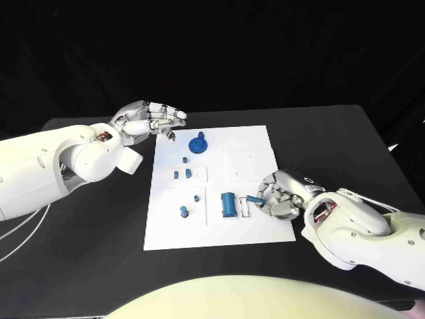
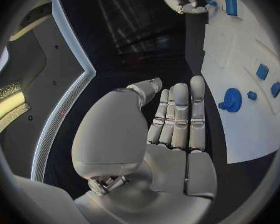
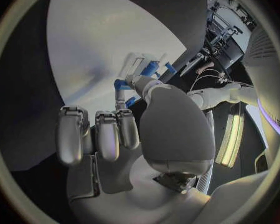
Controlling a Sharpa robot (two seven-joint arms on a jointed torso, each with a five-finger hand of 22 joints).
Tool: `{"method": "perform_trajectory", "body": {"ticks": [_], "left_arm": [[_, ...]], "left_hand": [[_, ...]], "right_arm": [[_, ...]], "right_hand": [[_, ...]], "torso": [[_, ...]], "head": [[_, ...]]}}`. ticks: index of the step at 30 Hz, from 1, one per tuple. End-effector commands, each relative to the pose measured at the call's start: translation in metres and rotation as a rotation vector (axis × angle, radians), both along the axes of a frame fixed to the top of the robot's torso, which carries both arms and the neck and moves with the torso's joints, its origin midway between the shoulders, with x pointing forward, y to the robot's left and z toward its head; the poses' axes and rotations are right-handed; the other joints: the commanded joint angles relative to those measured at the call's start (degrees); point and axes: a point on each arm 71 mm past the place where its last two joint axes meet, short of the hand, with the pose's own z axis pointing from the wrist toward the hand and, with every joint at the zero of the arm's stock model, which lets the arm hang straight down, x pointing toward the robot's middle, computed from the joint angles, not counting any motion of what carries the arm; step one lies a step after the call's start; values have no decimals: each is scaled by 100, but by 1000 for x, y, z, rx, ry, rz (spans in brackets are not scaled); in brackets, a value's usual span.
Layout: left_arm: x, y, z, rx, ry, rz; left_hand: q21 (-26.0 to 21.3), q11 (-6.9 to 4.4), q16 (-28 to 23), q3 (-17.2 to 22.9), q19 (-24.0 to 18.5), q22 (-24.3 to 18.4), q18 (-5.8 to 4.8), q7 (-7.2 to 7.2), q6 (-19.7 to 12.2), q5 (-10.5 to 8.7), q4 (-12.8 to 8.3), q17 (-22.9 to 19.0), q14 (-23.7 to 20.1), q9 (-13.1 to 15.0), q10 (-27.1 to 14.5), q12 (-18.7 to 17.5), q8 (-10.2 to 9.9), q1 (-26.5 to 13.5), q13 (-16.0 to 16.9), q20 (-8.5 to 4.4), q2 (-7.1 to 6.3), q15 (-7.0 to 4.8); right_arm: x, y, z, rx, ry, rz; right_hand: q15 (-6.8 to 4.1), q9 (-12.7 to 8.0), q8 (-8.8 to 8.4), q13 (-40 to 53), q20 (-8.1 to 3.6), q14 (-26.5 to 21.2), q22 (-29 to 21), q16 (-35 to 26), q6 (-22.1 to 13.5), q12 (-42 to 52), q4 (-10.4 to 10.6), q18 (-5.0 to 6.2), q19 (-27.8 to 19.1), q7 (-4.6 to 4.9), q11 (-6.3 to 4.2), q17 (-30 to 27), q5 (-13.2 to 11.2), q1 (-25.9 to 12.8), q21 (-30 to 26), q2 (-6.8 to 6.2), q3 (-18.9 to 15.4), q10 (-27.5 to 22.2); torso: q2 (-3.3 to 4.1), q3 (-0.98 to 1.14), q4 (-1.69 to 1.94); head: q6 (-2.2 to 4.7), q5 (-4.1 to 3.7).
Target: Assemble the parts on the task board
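The white task board (image 1: 255, 143), a flat matte rectangle, lies on the black tabletop (image 1: 337, 139) with its long axis running away from the robot. The right hand (image 1: 279, 194) pinches a small blue part (image 1: 255, 199) at the board's near right edge, beside a blue cylinder (image 1: 229, 204) lying lengthwise. The left hand (image 1: 151, 119) hovers at the far left corner, fingers curled around nothing, near a round blue knobbed part (image 1: 199, 143).

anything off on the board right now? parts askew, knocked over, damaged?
Nothing stands out. The task board lies flat on the table; the round blue part and the smaller blue parts sit on it, with no visible damage. The right hand pinches a small blue piece beside the blue block; the left hand hovers off the board's far-left corner.
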Motion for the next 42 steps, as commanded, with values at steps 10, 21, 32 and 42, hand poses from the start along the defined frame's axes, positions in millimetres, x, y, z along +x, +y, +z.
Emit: {"method": "perform_trajectory", "body": {"ticks": [10, 21, 32, 42], "left_arm": [[-1, -3, 0, -11, 7, -24], [-2, -4, 0, -8, 12, -32], [-2, -4, 0, -6, 13, -32], [-2, -3, 0, -4, 14, -34]], "left_hand": [[-22, -19, -37, 59, 63, -1, 44, -20, 16, 24, -27, -9, -14, 7, -12, 40, 20, 67, -14, -15, 99, 2], [-6, -20, -42, 94, 69, 12, 44, -18, 23, 29, -72, -11, -18, 8, -10, 44, 24, 118, -19, -25, 115, -4], [4, -20, -46, 112, 70, 21, 43, -17, 24, 33, -94, -13, -20, 7, -9, 45, 24, 140, -23, -30, 121, -6], [12, -20, -49, 121, 69, 28, 43, -15, 24, 32, -113, -14, -22, 6, -9, 45, 24, 154, -25, -33, 115, -7]], "right_arm": [[1, 8, -15, 67, 126, -58], [2, 15, -21, 64, 192, -56], [0, 17, -25, 41, 253, -34], [-1, 19, -23, 61, 242, -31]], "right_hand": [[-25, -28, -85, 1117, -22, 516, 1273, 9, 93, 60, 175, -41, 385, -73, -21, 1076, -300, -363, -50, 14, -223, 277], [-18, -55, -127, 1119, -18, 515, 1267, 6, 107, 57, 309, -38, 380, -61, -10, 1070, -445, -536, -74, 11, -357, 276], [-19, -53, -102, 1120, -12, 513, 1255, 0, 205, 54, 496, -28, 368, -80, -18, 1061, -536, -735, -129, 10, -534, 273], [-47, -20, -29, 1135, -27, 513, 1257, 0, 285, 77, 515, -29, 371, -127, -56, 1062, -472, -717, -118, 49, -555, 286]], "torso": [[4, 3, -1], [-1, -2, -2], [-2, -1, 3], [0, 5, -3]], "head": [[-3, -4], [-17, -7], [-25, -8], [-40, 6]]}}
